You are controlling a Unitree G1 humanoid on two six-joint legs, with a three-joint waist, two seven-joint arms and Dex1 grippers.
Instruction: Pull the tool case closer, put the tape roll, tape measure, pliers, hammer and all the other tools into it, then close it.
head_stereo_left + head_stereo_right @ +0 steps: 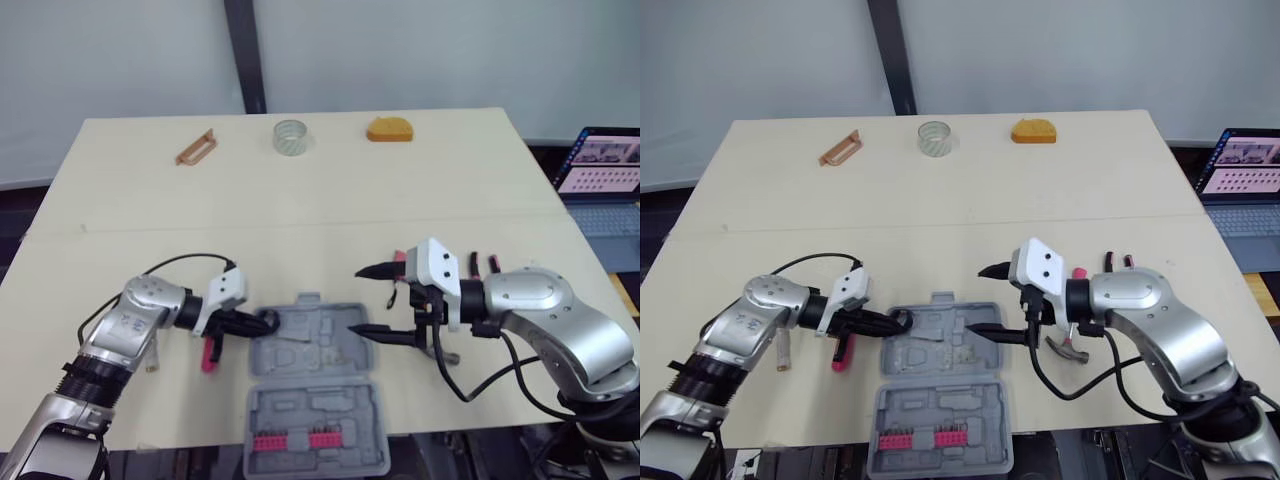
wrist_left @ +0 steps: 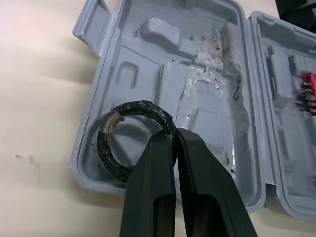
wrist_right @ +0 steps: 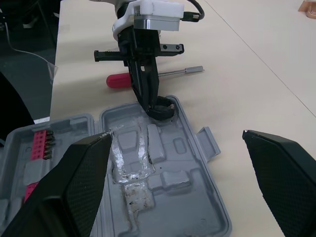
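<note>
Tool case [image 1: 350,410], tape roll [image 2: 133,106] in left jaws

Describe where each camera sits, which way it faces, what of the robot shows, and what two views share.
Eye views: on the head, looking forward and down over the table; both arms show, left gripper and right gripper at the open tool case.
Left wrist view: on the left wrist, looking along its fingers, shut on the black tape roll over the case.
Right wrist view: on the right wrist, looking between its open fingers towards the left gripper.
Shared: both wrist views show case and tape roll.
</note>
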